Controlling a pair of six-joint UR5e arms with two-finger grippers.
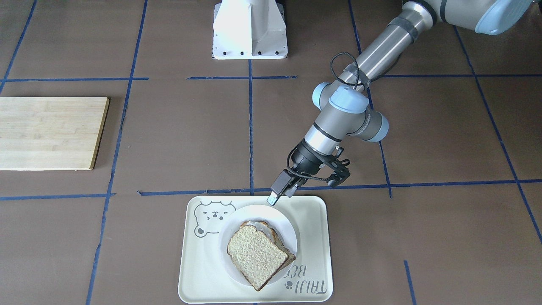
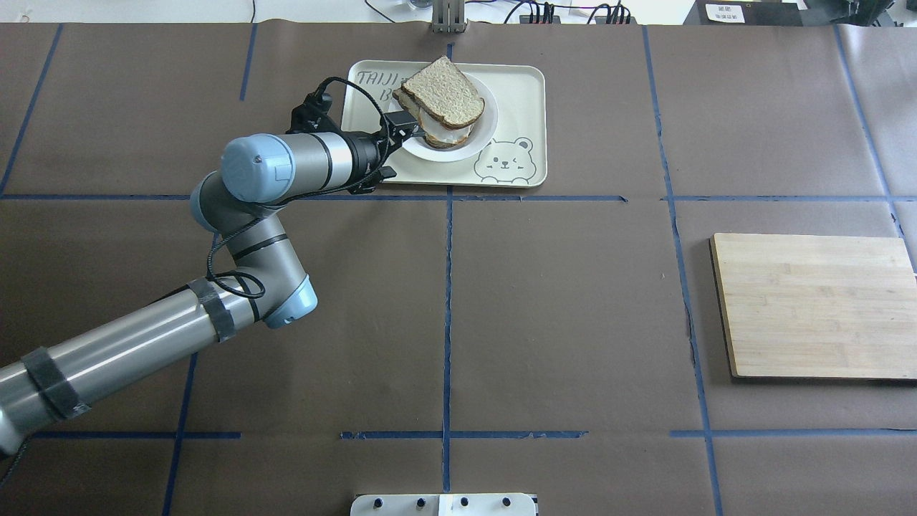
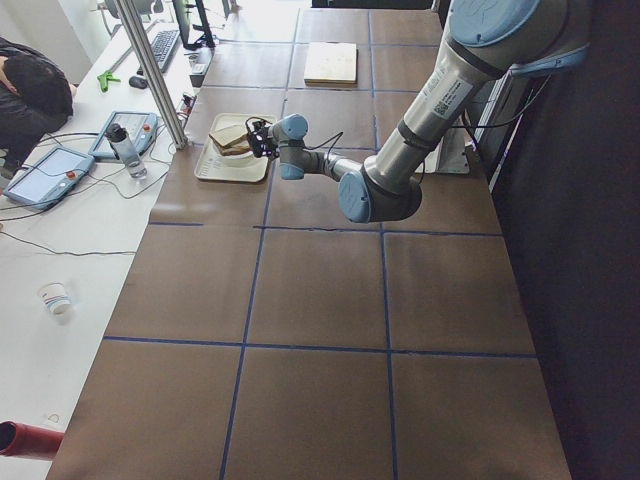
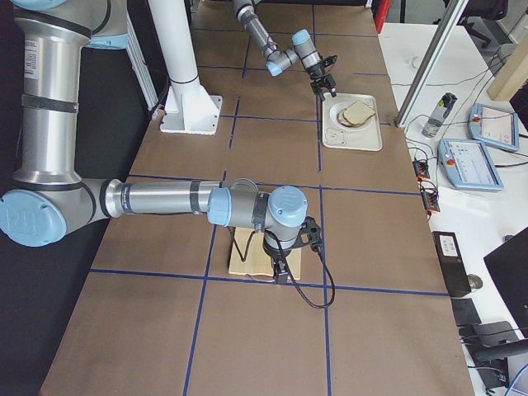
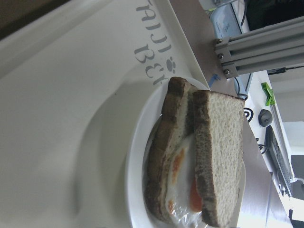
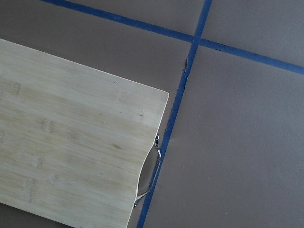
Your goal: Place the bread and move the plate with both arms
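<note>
The bread lies on the egg-topped toast, both on the plate, so the placing step looks done and the plate is not being moved. The plate sits in the cream tray at the operators' edge of the table.

The left pincer is tilted down at the plate's robot-side rim, its tip at or just above the edge. It is wide open, and does not have hold of the rim. The right pincer is well apart, over the bamboo cutting board, and shows only in the side view, so I cannot tell its opening.

The next move is probably to back the open left pincer away, leaving the plate in the tray; the stacked slices could slide. The tray's raised lip surrounds the plate and must be cleared. The bread overhangs the rim on the operators' side, leaving little bare rim there for a grip.
</note>
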